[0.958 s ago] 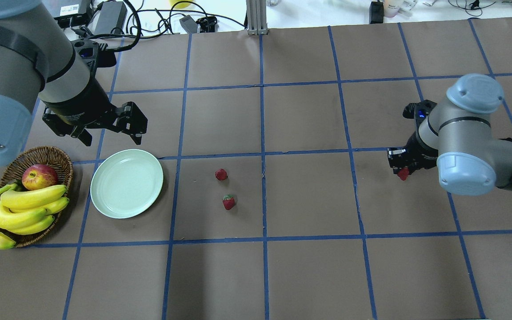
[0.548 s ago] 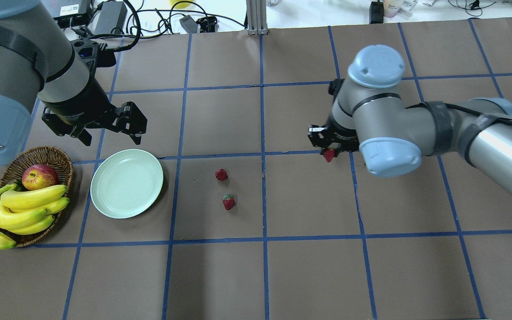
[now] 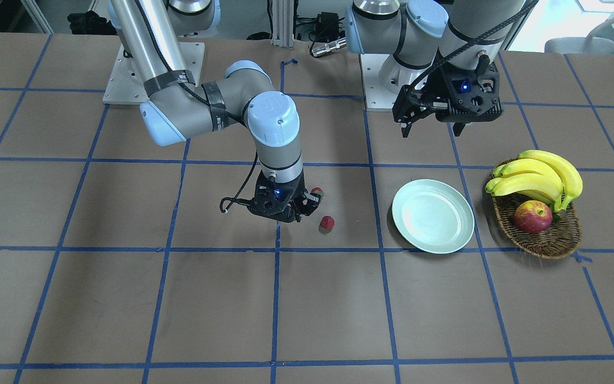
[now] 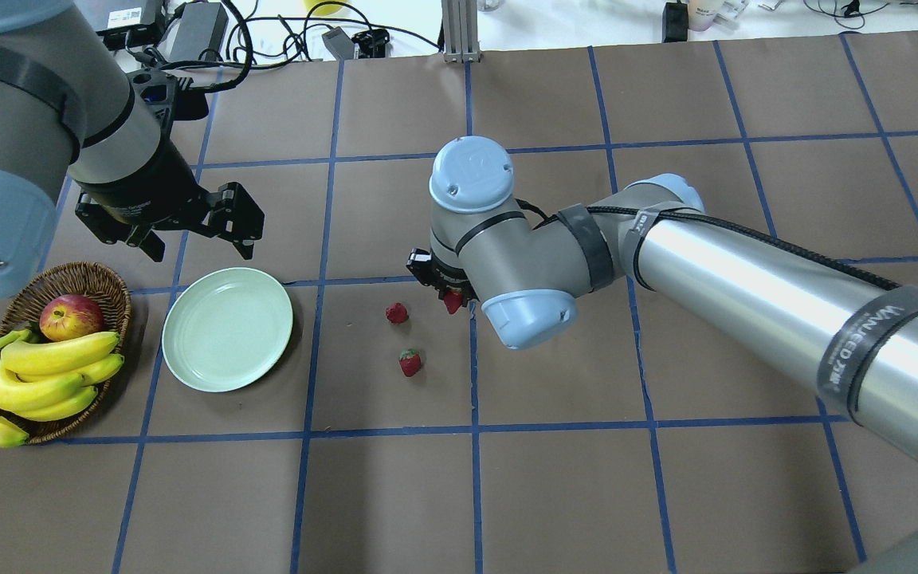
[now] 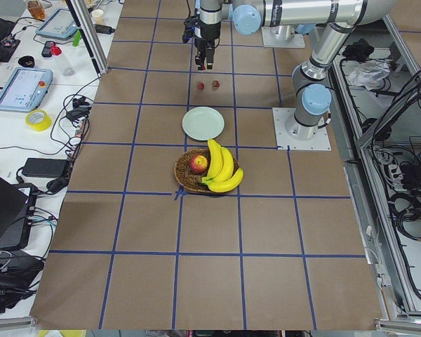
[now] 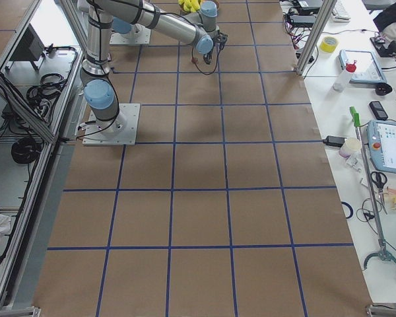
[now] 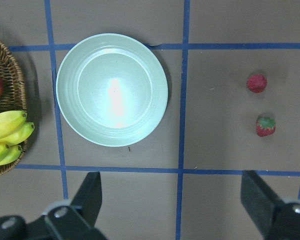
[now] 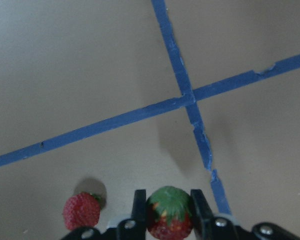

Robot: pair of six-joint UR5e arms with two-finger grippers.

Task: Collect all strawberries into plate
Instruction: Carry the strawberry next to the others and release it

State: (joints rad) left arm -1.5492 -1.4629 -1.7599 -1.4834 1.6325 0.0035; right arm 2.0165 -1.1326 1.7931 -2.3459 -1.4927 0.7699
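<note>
My right gripper (image 4: 451, 298) is shut on a strawberry (image 8: 169, 218) and holds it above the table's middle. The berry shows red under the wrist in the overhead view (image 4: 453, 304). Two more strawberries lie on the table just left of it, one farther (image 4: 397, 313) and one nearer (image 4: 410, 363). The pale mint-green plate (image 4: 227, 329) lies empty to their left, next to the basket. My left gripper (image 4: 196, 233) hangs open and empty above the table behind the plate. Its wrist view shows the plate (image 7: 112, 90) and both loose berries, one (image 7: 257, 83) above the other (image 7: 265, 126).
A brown wicker basket (image 4: 88, 275) at the left edge holds a red-yellow apple (image 4: 70, 316) and a bunch of bananas (image 4: 37, 375). Blue tape lines grid the brown table. Cables and power bricks lie beyond the far edge.
My right arm has swept left from the table's right side to its middle, carrying the strawberry. The left arm, the plate and the two loose berries have not moved.
</note>
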